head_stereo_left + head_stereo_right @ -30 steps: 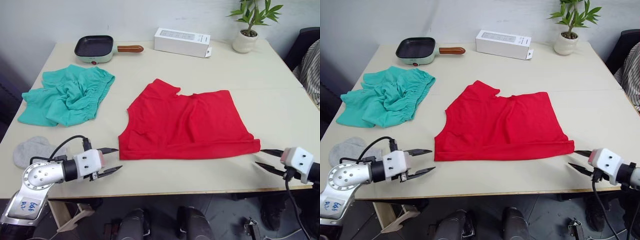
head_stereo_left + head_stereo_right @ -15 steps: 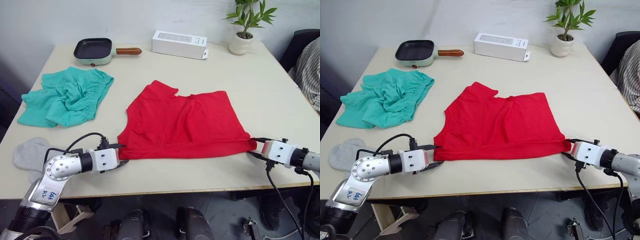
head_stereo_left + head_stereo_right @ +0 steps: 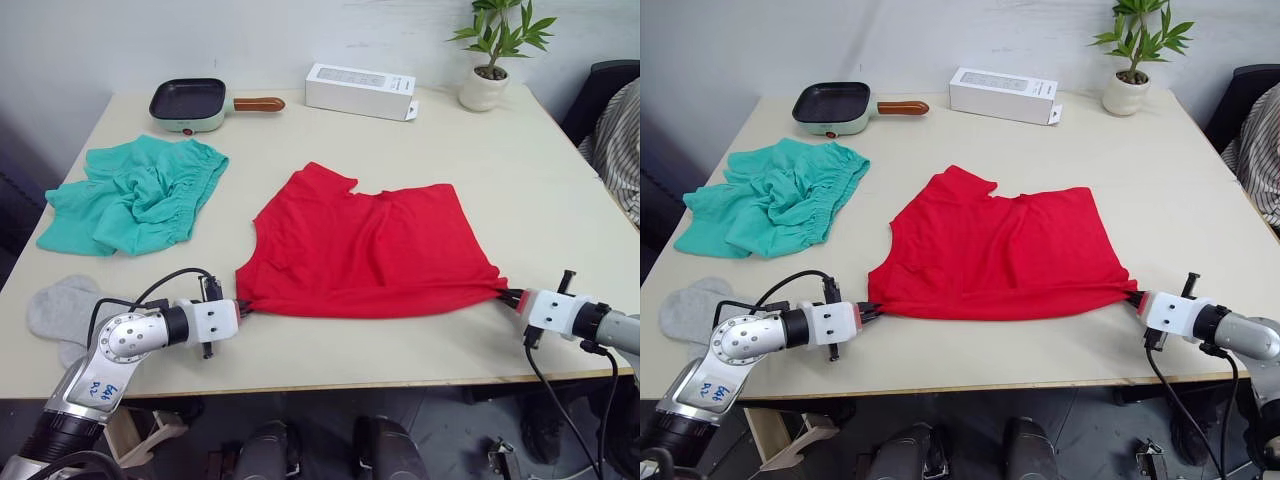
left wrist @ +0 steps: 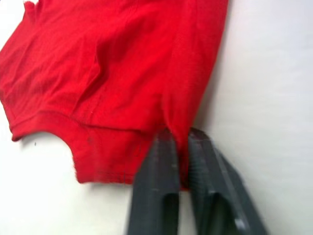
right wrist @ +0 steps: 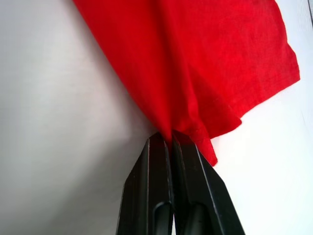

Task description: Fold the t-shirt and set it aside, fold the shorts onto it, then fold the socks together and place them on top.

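The red t-shirt (image 3: 370,245) lies folded in half lengthwise across the middle of the table. My left gripper (image 3: 240,309) is shut on its near left corner, and the pinched red cloth (image 4: 178,139) rises between the two black fingers. At the near right corner my right gripper (image 3: 508,297) is also shut on the t-shirt (image 5: 195,73), the fold bunched at its fingertips. The teal-green shorts (image 3: 135,192) lie crumpled at the left of the table. The grey socks (image 3: 62,310) lie at the near left edge, behind my left arm.
A small green frying pan (image 3: 190,100) with a brown handle, a white box (image 3: 362,88) and a potted plant (image 3: 485,55) stand along the far edge. A dark chair with striped cloth (image 3: 622,120) is beyond the table's right side.
Both grippers moved inward to the t-shirt's near corners and shut on the cloth. The corners now look pulled and bunched.
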